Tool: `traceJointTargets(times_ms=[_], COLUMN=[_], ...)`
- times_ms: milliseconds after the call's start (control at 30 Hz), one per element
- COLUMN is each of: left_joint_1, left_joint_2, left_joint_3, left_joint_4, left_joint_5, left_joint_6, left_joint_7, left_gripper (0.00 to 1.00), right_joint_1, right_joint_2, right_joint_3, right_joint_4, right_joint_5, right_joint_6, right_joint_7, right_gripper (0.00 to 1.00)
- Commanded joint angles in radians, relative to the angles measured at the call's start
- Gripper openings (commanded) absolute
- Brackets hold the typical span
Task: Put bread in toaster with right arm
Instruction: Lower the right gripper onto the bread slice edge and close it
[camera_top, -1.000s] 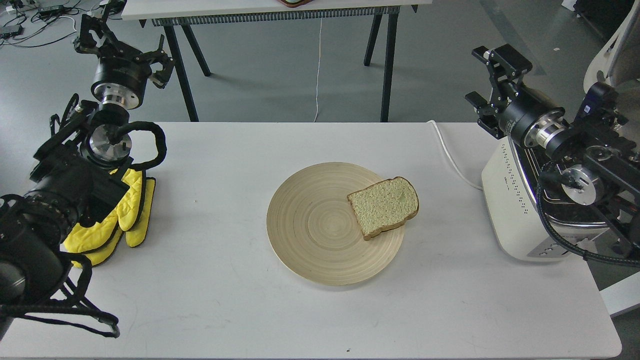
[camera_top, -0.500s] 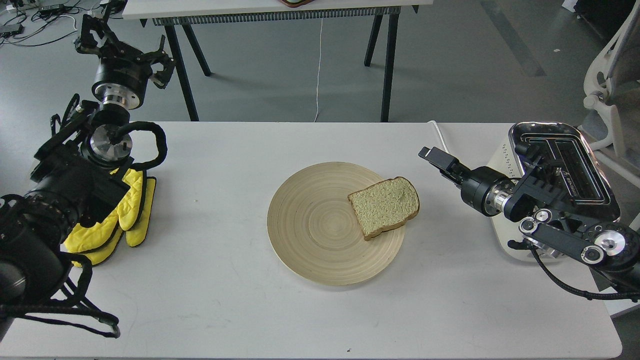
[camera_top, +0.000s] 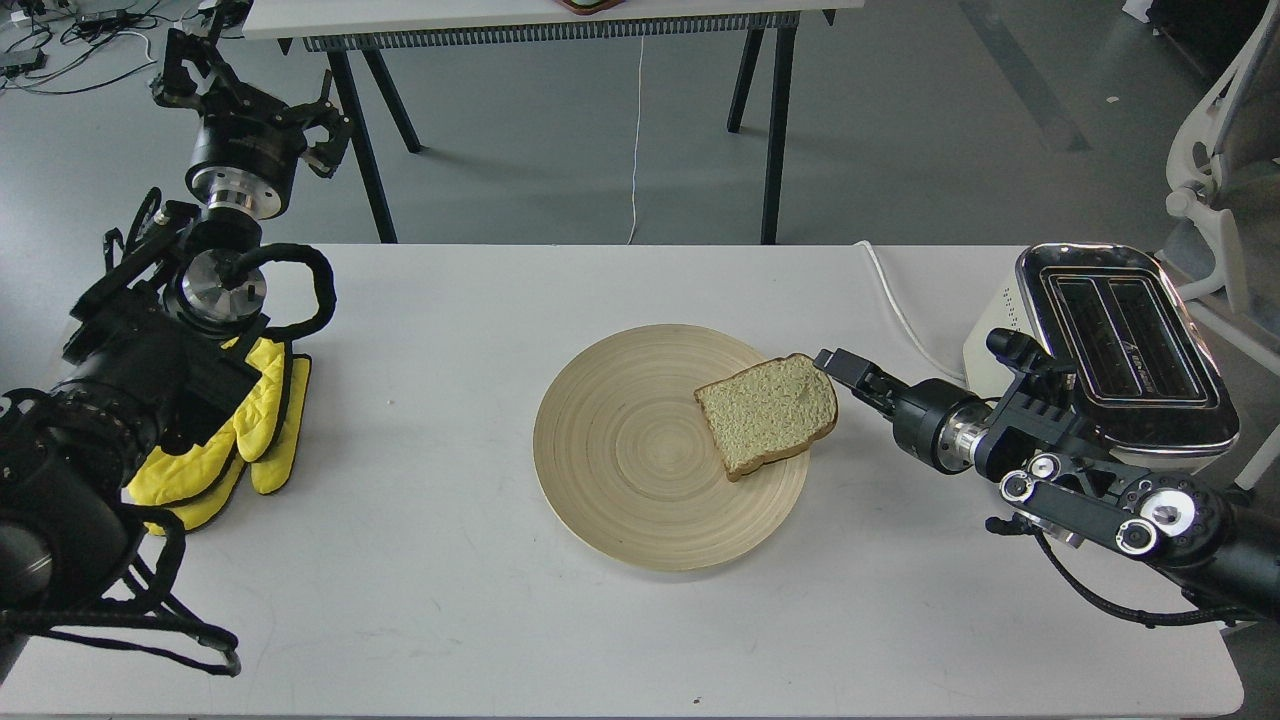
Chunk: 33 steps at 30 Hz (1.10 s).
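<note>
Head view shows a round pale wooden plate (camera_top: 640, 450) on the white table (camera_top: 450, 620). On the right part of the plate lies one flat slice of tan speckled bread with brown crust (camera_top: 766, 412), its rounded top reaching over the rim. The right claw (camera_top: 832, 364) of the black right arm (camera_top: 1080, 470) is just beside the top of the bread; whether it is released or clenched, I cannot tell. The cream-white toaster with chrome top (camera_top: 1120, 350) stands at the right edge, both slots empty. The left claw (camera_top: 245, 95) is raised, fingers spread, above yellow quilted oven mitts (camera_top: 245, 440).
</note>
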Motion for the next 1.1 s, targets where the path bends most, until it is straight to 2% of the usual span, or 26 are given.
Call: traceJointTargets(times_ms=[0, 133, 400, 567, 767, 967, 1067], left_joint_1=[0.000, 0.000, 0.000, 0.000, 0.000, 0.000, 0.000], left_joint_2=[-0.001, -0.001, -0.001, -0.001, -0.001, -0.001, -0.001], left_joint_3=[0.000, 0.000, 0.000, 0.000, 0.000, 0.000, 0.000], left_joint_4=[0.001, 0.001, 0.001, 0.001, 0.001, 0.001, -0.002], left_joint_5=[0.000, 0.000, 0.002, 0.000, 0.000, 0.000, 0.000], left_joint_6=[0.000, 0.000, 0.000, 0.000, 0.000, 0.000, 0.000], left_joint_7=[0.000, 0.000, 0.000, 0.000, 0.000, 0.000, 0.000], left_gripper=[1.00, 1.00, 1.00, 1.00, 1.00, 1.00, 1.00], right_joint_1=[-0.005, -0.005, -0.019, -0.024, -0.024, -0.024, -0.019], right_joint_2=[0.029, 0.054, 0.069, 0.072, 0.071, 0.069, 0.069], right_joint_3=[-0.001, -0.005, -0.005, -0.005, -0.006, -0.005, -0.005], right_joint_4=[0.000, -0.032, -0.057, -0.057, -0.057, -0.057, -0.054], right_joint_5=[0.000, -0.002, -0.002, -0.002, -0.002, -0.002, -0.002], right_joint_6=[0.000, 0.000, 0.000, 0.000, 0.008, 0.012, 0.011], right_joint_7=[0.002, -0.003, -0.007, -0.006, -0.006, -0.009, -0.009], right_gripper=[0.73, 0.69, 0.68, 0.61, 0.33, 0.13, 0.10])
